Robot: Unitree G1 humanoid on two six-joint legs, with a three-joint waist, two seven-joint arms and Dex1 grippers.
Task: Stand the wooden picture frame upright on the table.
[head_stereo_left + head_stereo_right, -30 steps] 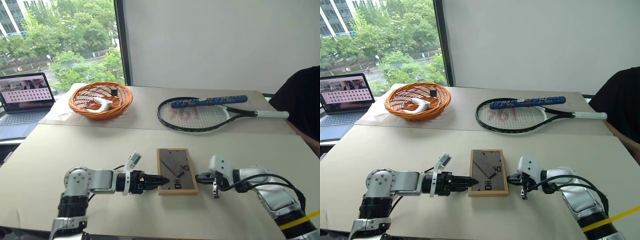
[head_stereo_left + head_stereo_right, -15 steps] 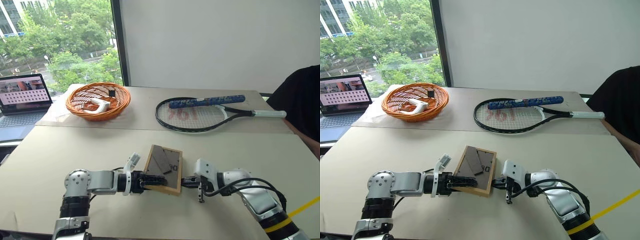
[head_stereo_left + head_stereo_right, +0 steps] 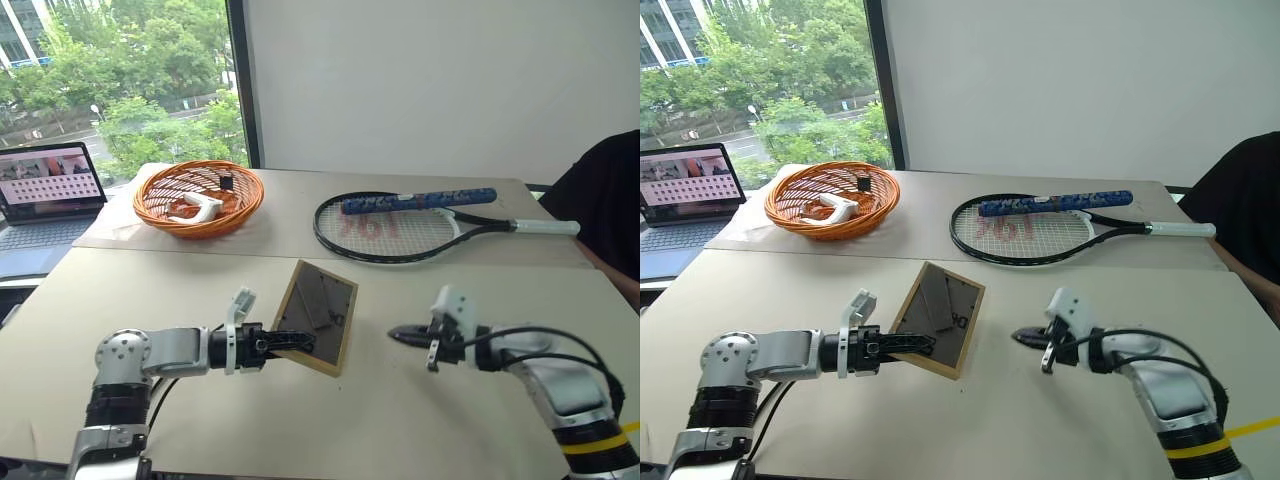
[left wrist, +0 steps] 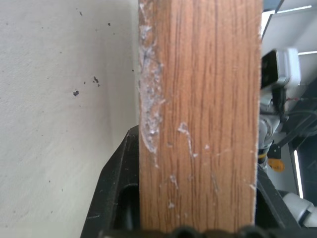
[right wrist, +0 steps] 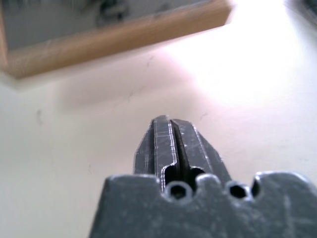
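The wooden picture frame [image 3: 318, 315] is tipped up only slightly over the near middle of the table [image 3: 150, 290], with its dark grey back and stand flap facing me. My left gripper [image 3: 297, 340] comes in from the left and is shut on the frame's lower left edge; the left wrist view has the wood edge [image 4: 198, 114] between the black fingers [image 4: 111, 198]. Whether the frame's lower edge touches the table, I cannot tell. My right gripper [image 3: 393, 333] hovers to the right of the frame, apart from it, with its fingers [image 5: 166, 129] pressed together and nothing in them.
An orange wicker basket [image 3: 198, 197] with small items stands at the back left. A tennis racket [image 3: 400, 225] lies at the back right. A laptop [image 3: 45, 185] is at the far left. A person's dark sleeve [image 3: 605, 200] shows at the right edge.
The frame lay flat on its face a second ago. My left gripper closed on its left edge and tipped it up. The right gripper drew away to the right and rose.
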